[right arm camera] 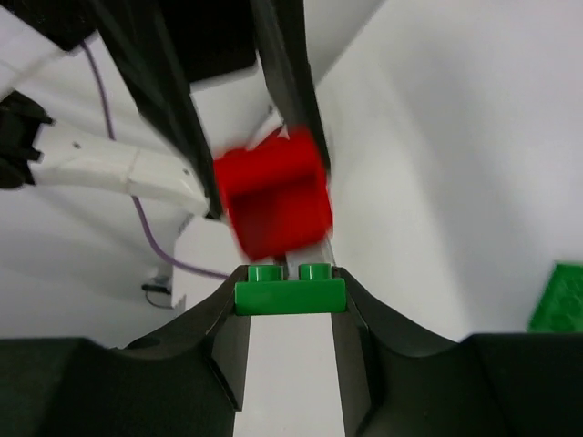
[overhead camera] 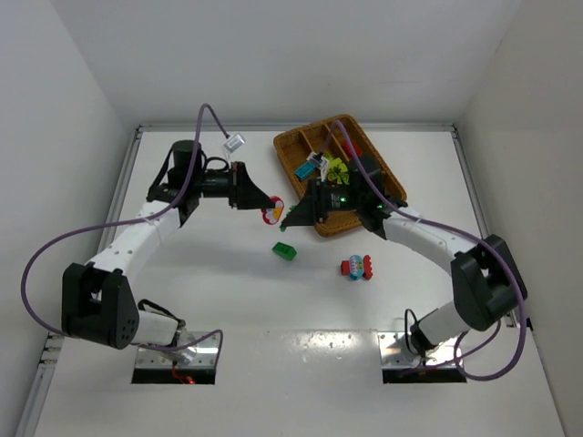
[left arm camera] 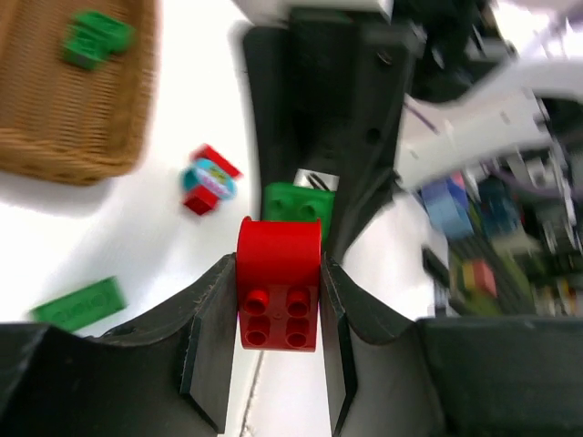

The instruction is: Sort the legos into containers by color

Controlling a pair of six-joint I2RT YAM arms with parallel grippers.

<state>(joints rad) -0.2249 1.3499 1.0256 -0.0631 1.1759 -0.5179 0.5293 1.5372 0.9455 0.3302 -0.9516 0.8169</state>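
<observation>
Two pincers are each pinching a brick: left pincer (left arm camera: 276, 269) a red brick (left arm camera: 279, 300), right pincer (right arm camera: 291, 278) a green brick (right arm camera: 290, 295). The wicker tray (overhead camera: 290, 150) is lying at one o'clock from them, nearer the right arm.

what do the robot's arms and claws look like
Both arms are built alike. The left arm and right arm have white link shells between bulky black joints. A purple cable loops along the left arm, and a second purple cable trails beside the right. The left claw and right claw each have two matte black fingers, broad at the root and tapering, with flat inner faces.
</observation>
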